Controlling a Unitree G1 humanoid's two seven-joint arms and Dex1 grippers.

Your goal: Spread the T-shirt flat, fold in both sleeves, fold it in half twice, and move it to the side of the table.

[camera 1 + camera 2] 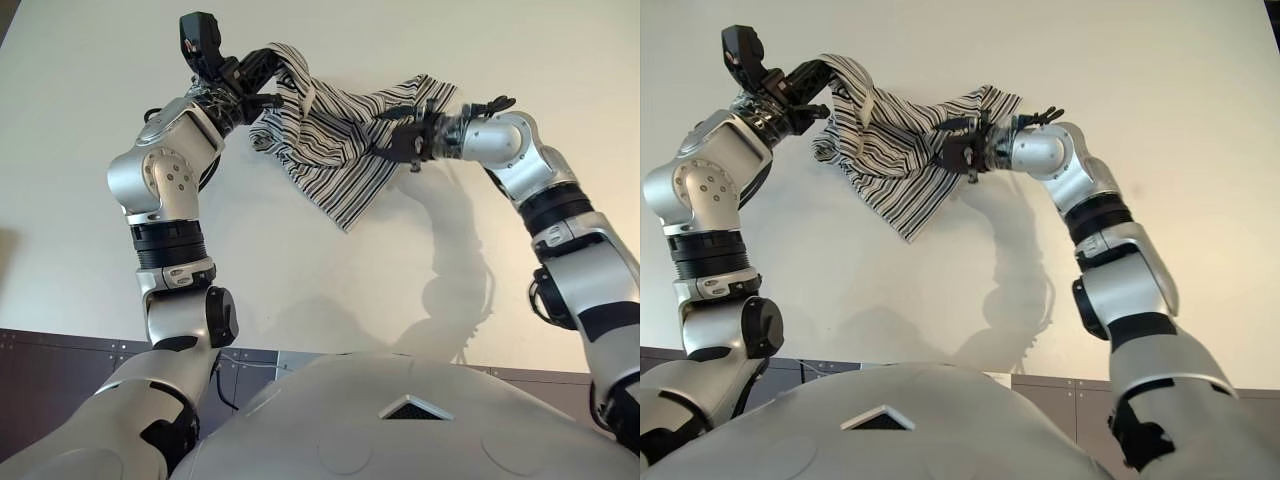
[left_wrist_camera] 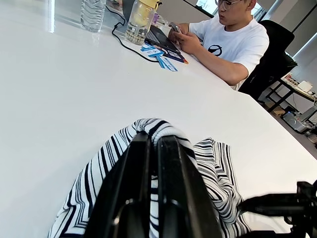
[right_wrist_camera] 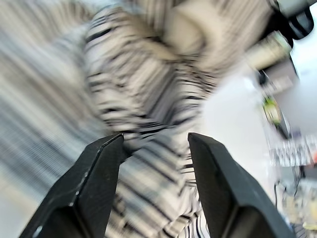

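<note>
Closest to the lens are the two black fingers (image 2: 138,168) of the left gripper (image 2: 153,141). They are pressed almost together, and a fold of the striped T-shirt (image 1: 325,130) is pinched between their tips and goes over them. From this grip the cloth falls away on both sides in loose folds.

The right gripper (image 3: 154,139) has its fingers (image 3: 99,168) clearly apart, and striped cloth fills the space between them. This view is smeared, so I cannot tell if the pads touch the cloth. In the head views this gripper is at the opposite upper edge of the shirt, right against it.

The T-shirt hangs slack from the left gripper. It is bunched and not flat, and one corner points toward the near edge of the white table (image 1: 100,60). It is around the middle of the table, well apart from the near edge. I cannot tell if its lower part rests on the surface.

Farther away, near the far edge of the table, stand a clear bottle (image 2: 92,10) and a yellowish jar (image 2: 138,22). Beside them are a black cable (image 2: 124,37) and some blue cards (image 2: 161,52).
</note>
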